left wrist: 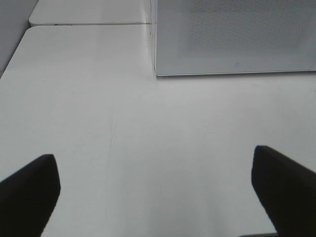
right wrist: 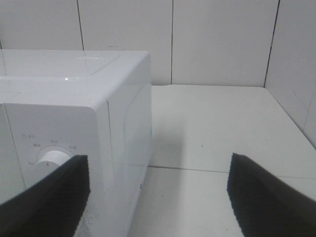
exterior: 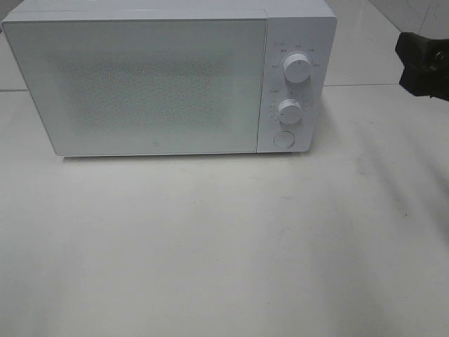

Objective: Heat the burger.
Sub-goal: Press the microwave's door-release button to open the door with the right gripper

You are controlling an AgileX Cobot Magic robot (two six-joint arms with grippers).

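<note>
Microwave (exterior: 140, 84): upper frame, door shut, burger unseen | left gripper (left wrist: 155, 170): jaws apart, empty over desk (exterior: 210, 246) | right gripper (right wrist: 159, 170): jaws apart, upper right near dials (exterior: 298, 68), likely to set heating

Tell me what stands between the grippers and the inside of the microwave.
The closed door covers the microwave's front. Both the left gripper and right gripper are open and off it. No burger shows anywhere.
</note>
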